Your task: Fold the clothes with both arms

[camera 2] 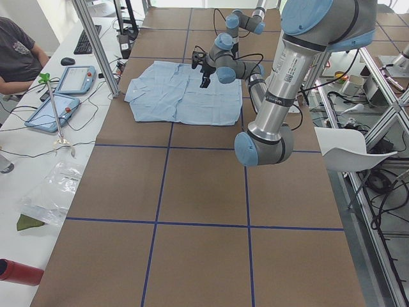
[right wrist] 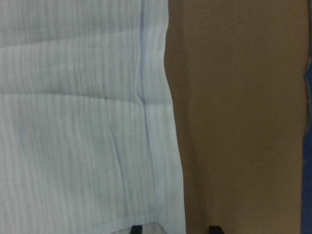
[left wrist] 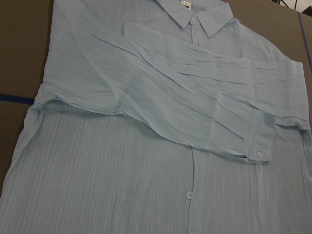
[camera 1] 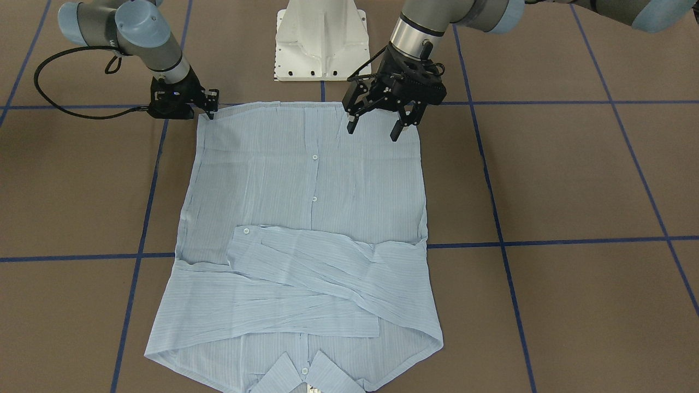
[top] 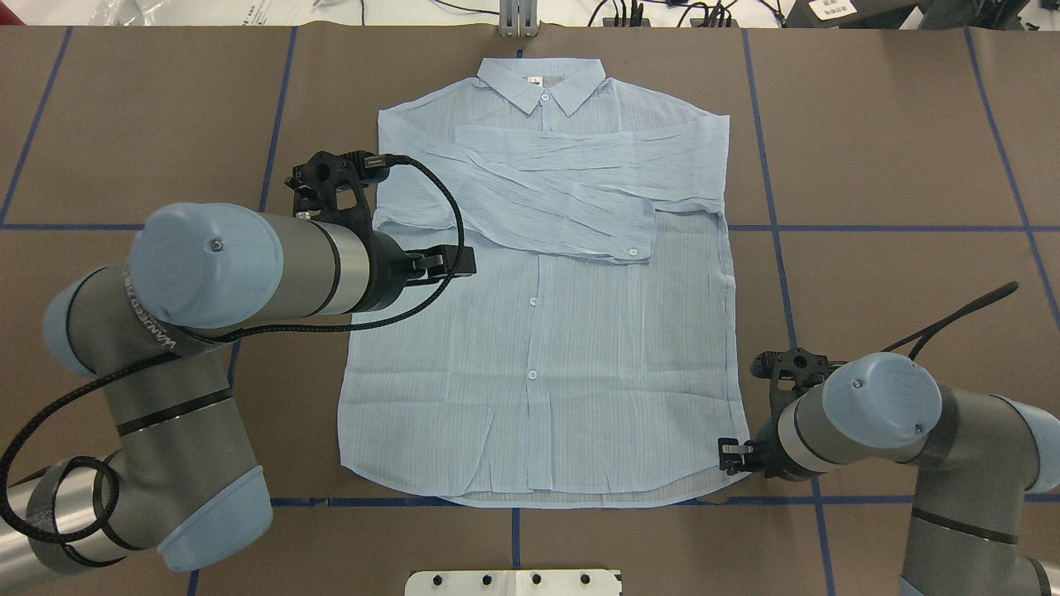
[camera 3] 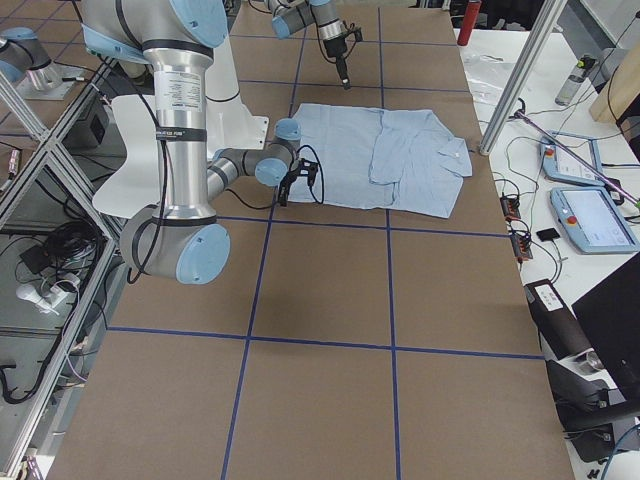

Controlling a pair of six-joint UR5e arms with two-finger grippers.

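Found the shirt [top: 538,348] spread flat and front-up on the brown worktop [top: 894,149], buttoned, with the collar [top: 542,83] at the edge far from the robot and the hem [top: 497,488] nearest its base. Noted both sleeves [top: 563,194] already laid across the chest, one over the other, the upper cuff ending well past the button line.

Saw the left fingers [camera 1: 398,126] held apart and hanging above the shirt's left half, clear of the cloth, the left wrist view looking down on the crossed sleeves. Saw the right fingers [top: 732,454] down low at the hem corner on the robot's right. Made out in the right wrist view two dark tips set apart, one over cloth and one over bare worktop, the shirt's side edge between them. Could not confirm contact with the cloth.

Judged the fabric thin, light and limp: likely to sag between two holds, to wrinkle, and to slide easily on the smooth worktop, with little stiffness anywhere but the collar, cuffs and button strip. Reckoned the doubled hem and side seams the best places to pinch, being thicker and easier to catch than a single flat layer. Thought a matching hold wanted at the other hem corner, to lift both corners level. Feared otherwise a skewed fold, or loose sleeves sliding off the chest under a hasty lift.
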